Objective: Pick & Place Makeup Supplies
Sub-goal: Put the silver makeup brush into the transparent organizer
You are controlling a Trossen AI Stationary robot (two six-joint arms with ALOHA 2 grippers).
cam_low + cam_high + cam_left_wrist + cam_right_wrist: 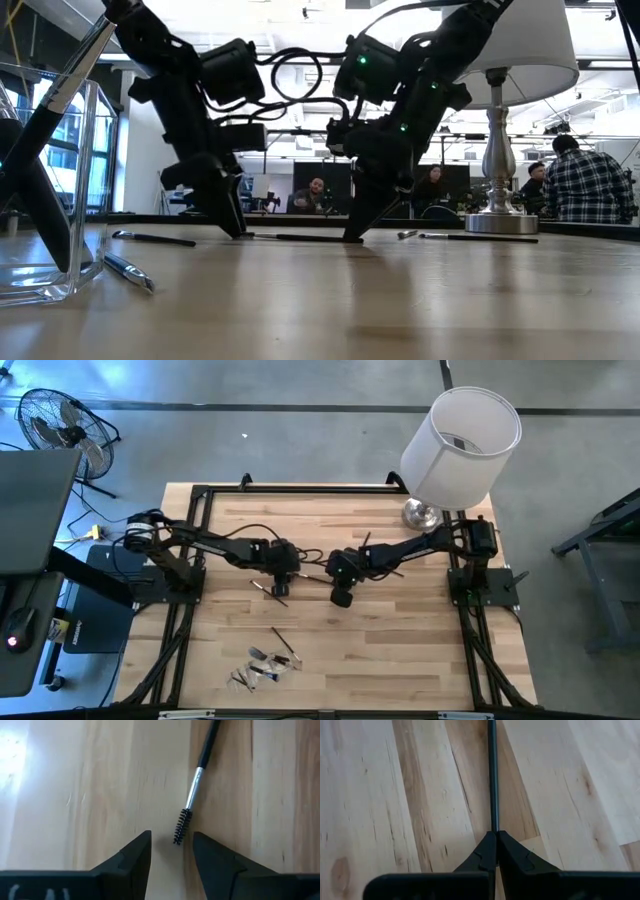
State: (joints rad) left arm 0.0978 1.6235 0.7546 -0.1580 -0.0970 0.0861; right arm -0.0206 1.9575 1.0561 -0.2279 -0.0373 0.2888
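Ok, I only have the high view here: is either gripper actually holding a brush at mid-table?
Observer: Yes. The right gripper has its jaws shut on a thin dark brush handle that runs straight forward from them.
Operator: And the left?
Observer: The left gripper holds nothing. Its jaws stand open, and a spoolie brush lies on the wood just ahead, bristles toward the gap.
Operator: Any container in sight?
Observer: Yes, the low view shows a clear container with a leaning brush in it.
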